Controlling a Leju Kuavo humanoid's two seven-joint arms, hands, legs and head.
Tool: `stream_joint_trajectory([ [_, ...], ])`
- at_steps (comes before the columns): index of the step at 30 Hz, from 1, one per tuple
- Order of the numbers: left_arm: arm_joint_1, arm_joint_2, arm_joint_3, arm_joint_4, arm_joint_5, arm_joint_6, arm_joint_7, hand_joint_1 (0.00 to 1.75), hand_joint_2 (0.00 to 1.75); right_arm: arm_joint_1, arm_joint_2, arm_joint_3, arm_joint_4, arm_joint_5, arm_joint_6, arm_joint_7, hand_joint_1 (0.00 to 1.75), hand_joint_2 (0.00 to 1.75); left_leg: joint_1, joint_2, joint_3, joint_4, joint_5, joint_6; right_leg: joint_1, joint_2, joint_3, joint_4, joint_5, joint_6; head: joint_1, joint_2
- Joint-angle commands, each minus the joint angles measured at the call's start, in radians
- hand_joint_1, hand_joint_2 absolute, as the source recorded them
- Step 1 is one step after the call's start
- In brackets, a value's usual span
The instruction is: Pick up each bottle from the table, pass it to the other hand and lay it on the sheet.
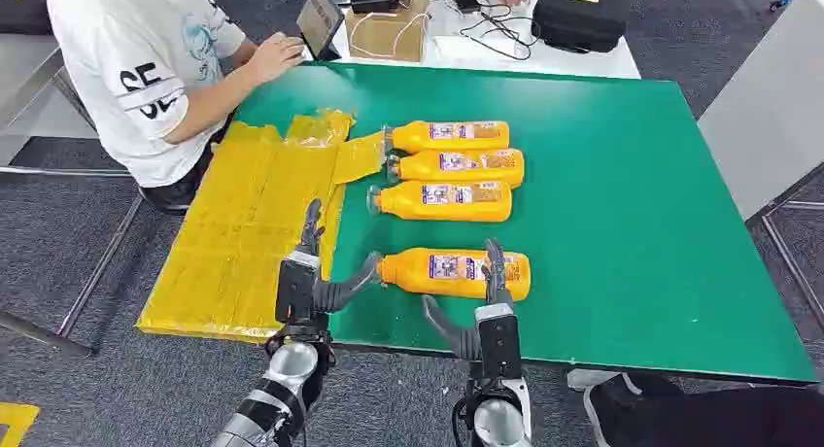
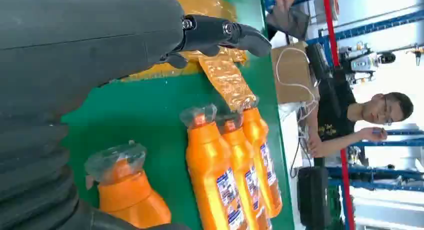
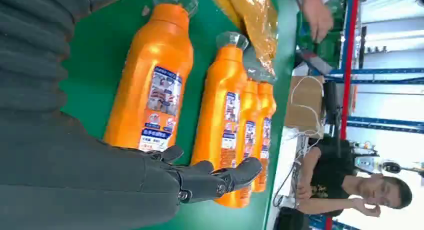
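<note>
On the green worktop (image 1: 632,223), your right robot hand (image 1: 491,282) lay spread over the nearest bottle (image 1: 452,272), the left robot hand (image 1: 316,272) open by its cap. The bottle looked rigid, glossy and probably slippery; you'd best grip mid-body.

**Camera setup: 1 head view, 2 wrist views**

Head cam: high on body, facing fwd and down over green table (image 1: 632,204); wide, mid-range. Left wrist cam: close behind left hand (image 2: 75,55), pic turned sideways, looks across table toward far benches. Right wrist cam: same, behind right hand (image 3: 100,175). Shared by all 3: nearest bottle (image 1: 453,272) and row of three bottles (image 1: 449,167).
</note>
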Motion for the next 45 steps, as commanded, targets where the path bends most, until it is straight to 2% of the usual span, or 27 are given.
stream_joint_trajectory([
  [1,-0.021,0.007,-0.023,0.039,-0.007,-0.011,0.022,0.00,1.75,0.025,-0.026,-0.012,-0.030,0.003,-0.022,0.015,0.00,1.75,0.000,0.000,0.004,-0.001,-0.002,-0.001,0.001,-0.001,0.004,-0.001,-0.002,-0.001,0.000,0.000],
  [14,-0.023,0.006,-0.025,0.046,-0.005,-0.016,0.021,0.00,1.75,0.024,-0.030,-0.016,-0.027,0.005,-0.024,0.018,0.00,1.75,0.001,0.000,0.007,-0.001,-0.003,-0.001,0.001,-0.001,0.007,-0.001,-0.003,-0.002,0.000,0.000],
  [15,-0.029,0.008,-0.032,0.050,0.002,-0.042,0.022,0.00,1.75,0.007,-0.057,-0.004,0.000,0.101,-0.078,0.054,0.00,1.75,0.000,0.000,0.004,-0.001,-0.002,-0.001,0.000,-0.001,0.004,-0.001,-0.002,-0.001,0.000,0.000],
  [17,-0.053,0.001,-0.032,0.070,0.010,-0.048,0.020,0.00,1.75,-0.009,-0.106,-0.020,-0.006,0.142,-0.071,0.092,0.00,1.75,0.001,0.000,0.007,0.000,-0.004,-0.001,0.001,-0.001,0.008,-0.001,-0.003,-0.002,0.000,0.000],
  [19,-0.065,0.000,-0.027,0.087,0.014,-0.031,0.012,0.00,1.75,-0.015,-0.119,-0.061,0.002,0.194,-0.052,0.119,0.00,1.75,0.000,-0.001,0.002,-0.001,0.000,0.000,0.000,-0.001,0.003,-0.001,-0.001,-0.001,0.000,0.000],
  [20,-0.068,0.001,-0.023,0.091,0.021,-0.033,0.007,0.00,1.75,-0.022,-0.126,-0.071,0.012,0.228,-0.045,0.130,0.00,1.75,0.001,-0.002,0.007,-0.001,-0.002,0.000,0.001,-0.003,0.008,-0.002,-0.003,-0.001,0.000,0.000],
  [22,-0.070,0.003,-0.020,0.095,0.023,-0.036,0.003,0.00,1.75,-0.034,-0.139,-0.079,0.025,0.271,-0.042,0.148,0.00,1.75,0.000,-0.002,0.004,-0.001,-0.001,0.000,0.000,-0.002,0.004,-0.002,-0.001,-0.001,0.000,0.000],
  [23,-0.071,0.003,-0.017,0.096,0.025,-0.041,-0.001,0.00,1.75,-0.054,-0.153,-0.083,0.045,0.320,-0.041,0.169,0.00,1.75,0.000,-0.001,0.007,0.000,-0.002,0.000,0.001,-0.002,0.008,-0.001,-0.002,-0.001,0.000,0.000],
  [30,-0.074,0.000,-0.008,0.091,0.031,-0.057,-0.006,0.00,1.75,-0.112,-0.185,-0.092,0.099,0.425,-0.030,0.224,0.00,1.75,-0.001,0.000,0.004,0.000,-0.001,0.000,-0.001,0.000,0.005,-0.001,-0.001,-0.001,0.000,0.000],
  [32,-0.083,-0.003,-0.008,0.097,0.031,-0.066,-0.006,0.00,1.75,-0.148,-0.197,-0.084,0.144,0.480,-0.023,0.256,0.00,1.75,0.000,0.001,0.007,0.000,-0.003,-0.001,0.000,0.000,0.007,-0.001,-0.002,-0.001,0.000,0.000],
  [34,-0.092,-0.006,-0.011,0.103,0.028,-0.076,-0.003,0.00,1.75,-0.189,-0.210,-0.074,0.193,0.523,-0.013,0.278,0.00,1.75,0.000,0.001,0.004,0.000,-0.001,0.000,0.000,0.000,0.004,-0.001,-0.001,-0.001,0.000,0.000],
  [39,-0.096,-0.008,-0.013,0.105,0.026,-0.077,-0.001,0.00,1.75,-0.213,-0.211,-0.074,0.223,0.537,-0.007,0.285,0.00,1.75,-0.001,0.001,0.005,0.000,-0.001,0.000,0.000,0.000,0.005,-0.001,-0.001,-0.001,0.000,0.000],
  [45,-0.101,-0.014,-0.020,0.094,0.026,-0.114,0.012,0.00,1.75,-0.314,-0.232,-0.005,0.401,0.698,0.020,0.374,0.00,1.75,0.000,0.002,0.006,0.000,-0.002,0.000,0.000,0.002,0.006,-0.001,-0.001,-0.001,0.000,0.000],
])
